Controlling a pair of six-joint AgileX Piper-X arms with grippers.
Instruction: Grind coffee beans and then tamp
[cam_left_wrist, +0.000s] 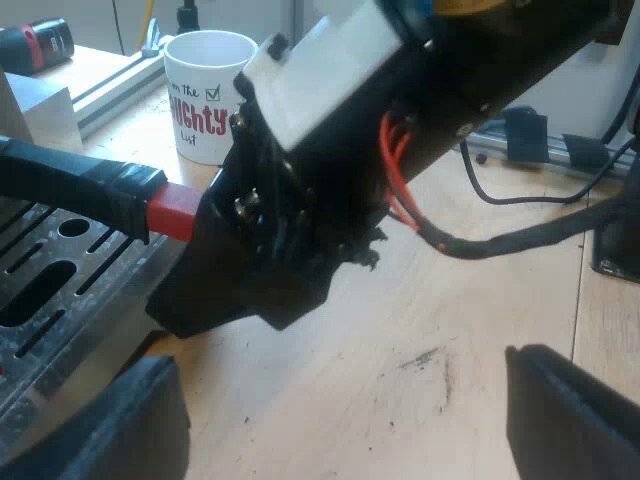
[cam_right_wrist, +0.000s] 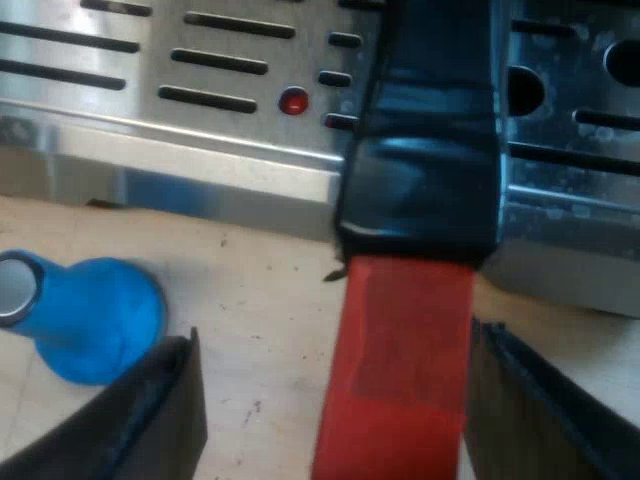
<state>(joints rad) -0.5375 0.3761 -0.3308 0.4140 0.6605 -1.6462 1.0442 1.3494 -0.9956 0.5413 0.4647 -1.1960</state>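
The holder's dark handle (cam_left_wrist: 70, 180) reaches out over the machine's slotted drip tray (cam_left_wrist: 40, 300) and ends in a red tip (cam_left_wrist: 172, 212). My right gripper (cam_left_wrist: 215, 255) is at that tip. In the right wrist view the red end (cam_right_wrist: 405, 360) lies between the open fingers of my right gripper (cam_right_wrist: 340, 415); one finger (cam_right_wrist: 150, 410) stands well clear of it and the other is close beside it. A blue tamper (cam_right_wrist: 90, 315) lies on the wooden table by the tray's edge. My left gripper (cam_left_wrist: 345, 425) hangs open over bare wood, holding nothing.
A white mug (cam_left_wrist: 205, 95) with red lettering stands on the table beyond the right arm. A metal block (cam_left_wrist: 40, 112) and a dark object with a red band (cam_left_wrist: 35, 45) sit farther off. The drip tray's steel rim (cam_right_wrist: 200, 160) runs along the table.
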